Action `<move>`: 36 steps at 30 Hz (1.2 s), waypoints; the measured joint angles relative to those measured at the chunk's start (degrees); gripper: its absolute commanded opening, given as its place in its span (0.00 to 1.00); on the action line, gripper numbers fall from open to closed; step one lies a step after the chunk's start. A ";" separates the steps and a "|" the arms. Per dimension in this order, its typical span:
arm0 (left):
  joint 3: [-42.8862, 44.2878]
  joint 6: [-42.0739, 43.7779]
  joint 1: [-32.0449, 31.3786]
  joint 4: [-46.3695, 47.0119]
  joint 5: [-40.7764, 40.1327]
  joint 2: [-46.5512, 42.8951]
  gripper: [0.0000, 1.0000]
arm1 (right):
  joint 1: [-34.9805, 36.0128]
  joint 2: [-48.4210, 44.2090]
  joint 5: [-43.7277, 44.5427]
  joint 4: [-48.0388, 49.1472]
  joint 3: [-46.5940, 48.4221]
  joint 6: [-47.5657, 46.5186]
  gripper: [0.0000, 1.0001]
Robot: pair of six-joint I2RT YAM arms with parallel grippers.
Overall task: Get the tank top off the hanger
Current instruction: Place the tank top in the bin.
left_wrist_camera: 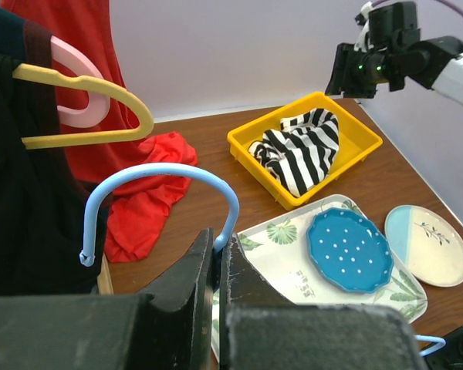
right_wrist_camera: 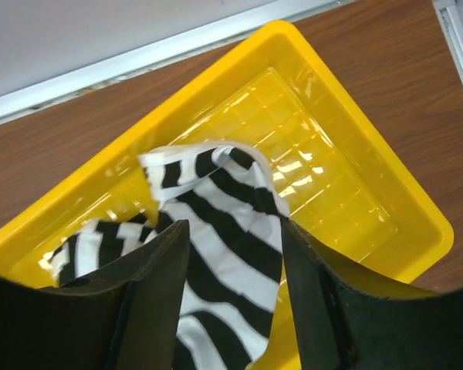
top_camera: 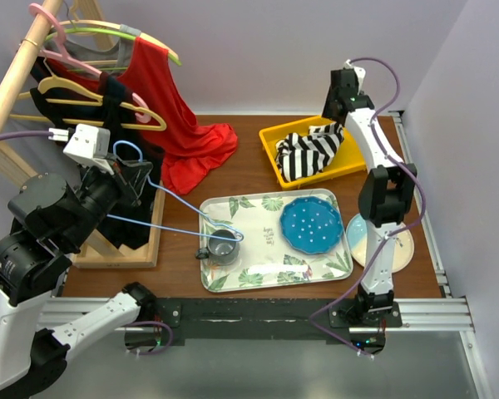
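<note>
The black-and-white striped tank top (top_camera: 308, 152) lies crumpled in the yellow bin (top_camera: 270, 141) at the back right. My right gripper (right_wrist_camera: 235, 231) hovers just over it, open, and a fold of the tank top (right_wrist_camera: 224, 223) rises loosely between the fingers. The bare light-blue hanger (left_wrist_camera: 162, 173) is off the rack. My left gripper (left_wrist_camera: 218, 247) is shut on the stem of its hook, above the table's left side. The hanger (top_camera: 183, 199) slants down from my left gripper (top_camera: 137, 179) to the tray. The tank top (left_wrist_camera: 301, 150) also shows in the left wrist view.
A floral tray (top_camera: 258, 274) holds a blue dotted plate (top_camera: 311, 226) and a grey cup (top_camera: 223, 248). A pale plate (top_camera: 403, 245) lies at the right. The wooden rack (top_camera: 17, 75) on the left carries a red garment (top_camera: 179, 125), black garments and several hangers.
</note>
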 measured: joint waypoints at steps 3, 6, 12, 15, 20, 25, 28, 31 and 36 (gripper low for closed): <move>0.00 0.07 0.00 0.02 0.00 0.09 0.00 | 0.20 -4.28 -5.05 -0.96 -1.42 0.85 0.38; -0.02 0.24 0.00 0.04 -0.20 0.28 0.00 | 0.28 -9.77 -10.99 0.79 -7.78 2.27 0.32; -0.02 0.31 0.00 0.44 -0.66 0.96 0.00 | 0.48 -10.91 -15.82 10.27 -21.07 2.97 0.29; -0.02 0.28 0.00 0.90 -0.63 1.75 0.00 | 0.48 -4.90 -16.63 13.46 -23.12 3.19 0.26; -0.02 0.44 -0.02 1.42 -0.66 3.04 0.00 | 0.42 2.38 -16.44 16.35 -23.34 3.23 0.33; -0.02 1.77 0.00 2.21 -1.40 3.41 0.00 | 0.44 -1.16 -17.59 17.03 -22.51 2.49 0.57; -0.07 2.82 0.00 3.37 -2.05 3.52 0.00 | 0.61 -6.25 -20.90 16.61 -22.62 1.49 0.71; -0.50 3.87 0.00 4.61 -3.15 3.50 0.00 | 1.31 -13.94 -27.12 17.03 -23.78 0.26 0.75; -3.15 5.38 0.00 7.48 -6.03 3.34 0.00 | 5.90 -32.72 -45.46 24.39 -33.27 -0.37 0.76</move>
